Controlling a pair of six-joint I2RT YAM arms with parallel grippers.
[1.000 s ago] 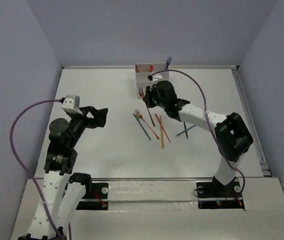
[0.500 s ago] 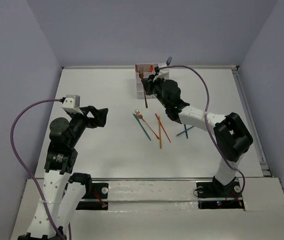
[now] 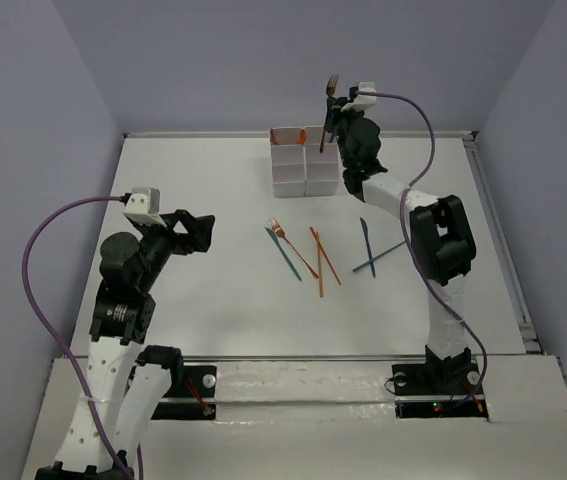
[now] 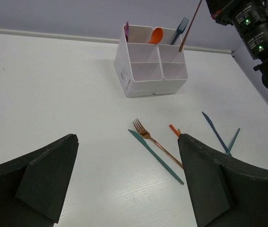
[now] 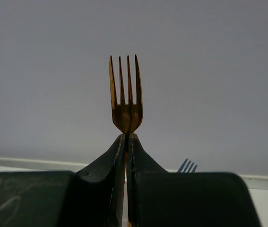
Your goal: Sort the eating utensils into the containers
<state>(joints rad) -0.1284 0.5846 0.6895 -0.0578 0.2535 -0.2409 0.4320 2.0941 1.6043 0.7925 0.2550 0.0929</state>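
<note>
My right gripper (image 3: pixel 334 112) is shut on a copper fork (image 3: pixel 329 102) and holds it upright, tines up, above the back right box of the white containers (image 3: pixel 305 172). In the right wrist view the fork (image 5: pixel 125 101) sticks up from my shut fingertips (image 5: pixel 126 138). My left gripper (image 3: pixel 199 228) is open and empty, well left of the utensils. On the table lie a second copper fork (image 3: pixel 291 243), a teal knife (image 3: pixel 283 252), orange sticks (image 3: pixel 321 260) and two more teal knives (image 3: pixel 365 233). The boxes (image 4: pixel 150 71) hold an orange spoon (image 4: pixel 156 34), a purple spoon (image 4: pixel 126 30) and a blue fork (image 4: pixel 182 24).
The containers stand at the back middle of the white table, near the back wall. Raised table edges run along the right side (image 3: pixel 498 240) and the back. The right arm stretches over the table's right half. The blue fork (image 5: pixel 186 165) shows behind my right fingers.
My right gripper rose from the table with the copper fork and swung back over the containers, turning the fork upright. A teal knife it covered is now visible. The left arm stayed still.
</note>
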